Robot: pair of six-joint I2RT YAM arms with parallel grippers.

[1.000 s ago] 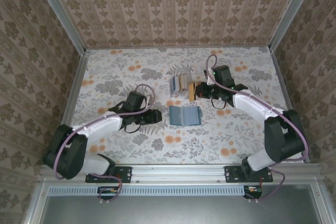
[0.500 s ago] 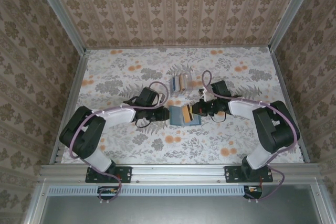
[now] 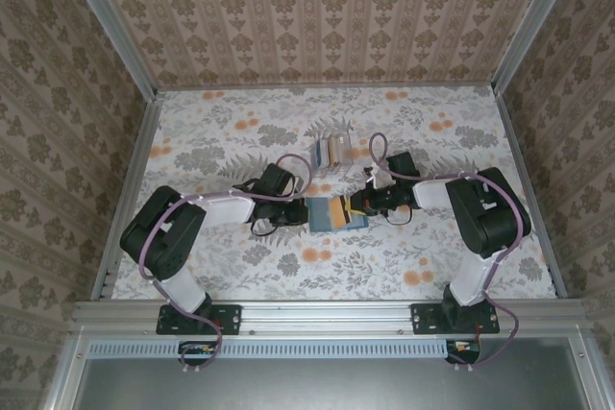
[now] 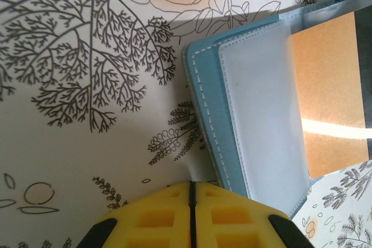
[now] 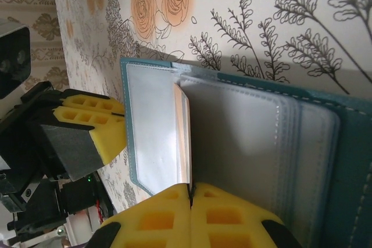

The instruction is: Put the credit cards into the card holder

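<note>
Right gripper [image 5: 190, 190] is clamping a tan card [image 5: 182, 137] edge-on over the open card holder [image 3: 319, 214]. Left gripper [image 4: 192, 187], closed, is lying low at its left edge.

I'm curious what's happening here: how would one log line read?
right gripper: shut on tan card over open wallet | left gripper: shut at wallet's edge | other cards: farther back

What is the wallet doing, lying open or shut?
Open. The wallet lies spread flat on the table, its clear inside pockets facing up, with a tan card over them.
</note>
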